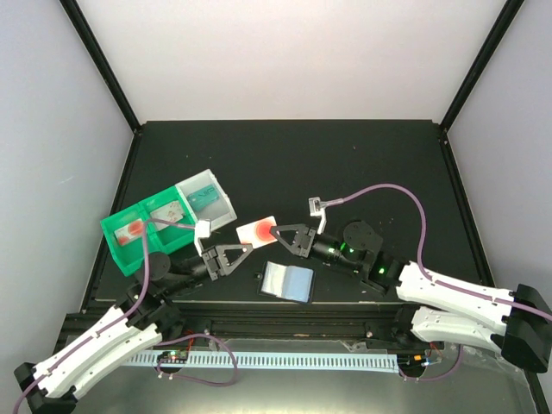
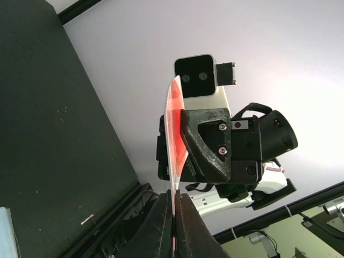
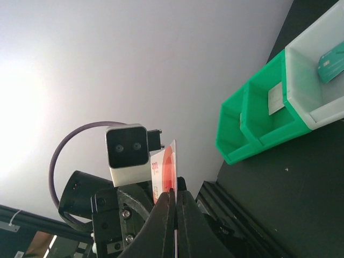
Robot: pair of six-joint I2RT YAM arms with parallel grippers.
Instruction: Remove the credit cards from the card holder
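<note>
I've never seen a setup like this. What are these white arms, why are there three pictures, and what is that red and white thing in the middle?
The white arms are two robot arms fixed at the near edge of a black table. One picture comes from a camera above; the other two come from small cameras on each arm's wrist, so each one sees the other arm's claw.

The red and white thing is a card, seemingly a credit card. Both claws are closed on it at once: the left gripper at one edge, the right gripper at the other, holding it up off the table.

Lying on the table are an opened card holder, grey and pale blue inside, and a green and clear tray with compartments that already hold some cards.
</note>
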